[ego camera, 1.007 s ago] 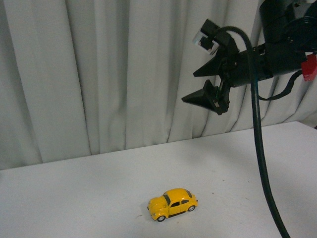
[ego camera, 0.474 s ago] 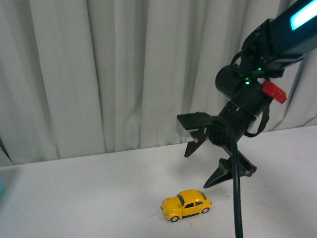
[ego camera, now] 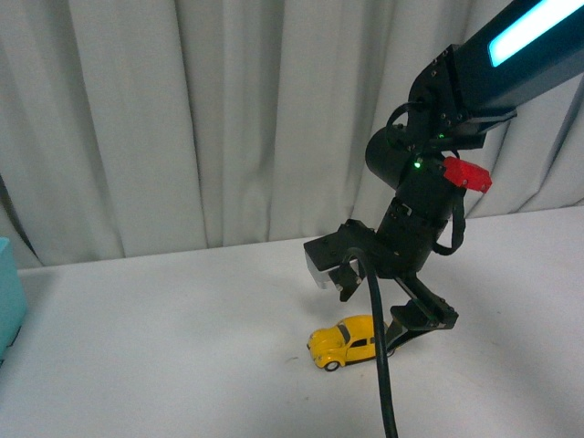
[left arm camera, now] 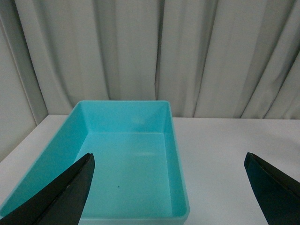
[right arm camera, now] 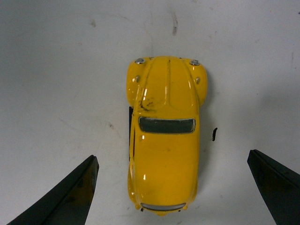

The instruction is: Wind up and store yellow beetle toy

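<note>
The yellow beetle toy [ego camera: 349,340] stands on its wheels on the white table, its nose toward the left. My right gripper [ego camera: 376,310] hangs open just above its rear half, one finger on each side. In the right wrist view the toy [right arm camera: 165,136] lies between the open fingertips [right arm camera: 269,185], seen from above, and my right gripper [right arm camera: 171,190] is not touching it. My left gripper [left arm camera: 168,187] is open and empty in the left wrist view, over the near wall of a turquoise bin [left arm camera: 176,154]. The left gripper is out of the front view.
The turquoise bin's corner [ego camera: 7,292] shows at the left edge of the front view, far from the toy. It is empty inside. White curtains [ego camera: 182,119] hang behind the table. A black cable [ego camera: 383,383] hangs from the right arm in front of the toy.
My right arm has come down from high at the right to just above the toy, the open fingers now straddling it. The view has shifted, so the toy appears further right.
</note>
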`<state>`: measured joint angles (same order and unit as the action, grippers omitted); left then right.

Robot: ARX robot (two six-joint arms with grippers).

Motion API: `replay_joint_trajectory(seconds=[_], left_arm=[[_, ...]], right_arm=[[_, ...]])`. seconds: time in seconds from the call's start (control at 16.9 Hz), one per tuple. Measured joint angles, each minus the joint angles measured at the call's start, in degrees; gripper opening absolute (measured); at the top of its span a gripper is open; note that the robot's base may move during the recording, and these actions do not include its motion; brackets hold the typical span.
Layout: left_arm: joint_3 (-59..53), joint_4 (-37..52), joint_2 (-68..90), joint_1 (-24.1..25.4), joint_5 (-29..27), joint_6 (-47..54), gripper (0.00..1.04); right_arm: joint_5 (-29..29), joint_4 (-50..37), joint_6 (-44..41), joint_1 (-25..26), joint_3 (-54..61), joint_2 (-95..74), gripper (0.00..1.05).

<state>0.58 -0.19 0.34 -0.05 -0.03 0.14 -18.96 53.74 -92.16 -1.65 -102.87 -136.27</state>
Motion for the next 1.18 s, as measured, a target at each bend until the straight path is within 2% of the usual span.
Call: replay_joint_trajectory(seconds=[0.36,0.53,1.18], left_arm=[[0.00,0.00,0.00,0.00,0.00,0.00,0.98],[0.00,0.00,-0.02,0.00,0.00,0.00,0.98],[0.00,0.00,0.00,0.00,0.00,0.00,0.98]], right_arm=[[4.83,-0.37,9.16,-2.16,-2.78,-2.69,0.98],[5.44,-1.86,5.49,-3.54,-2.32,-3.30,0.98],[5.77,-4.52,5.40,-4.35,3.48,-1.73,0.96]])
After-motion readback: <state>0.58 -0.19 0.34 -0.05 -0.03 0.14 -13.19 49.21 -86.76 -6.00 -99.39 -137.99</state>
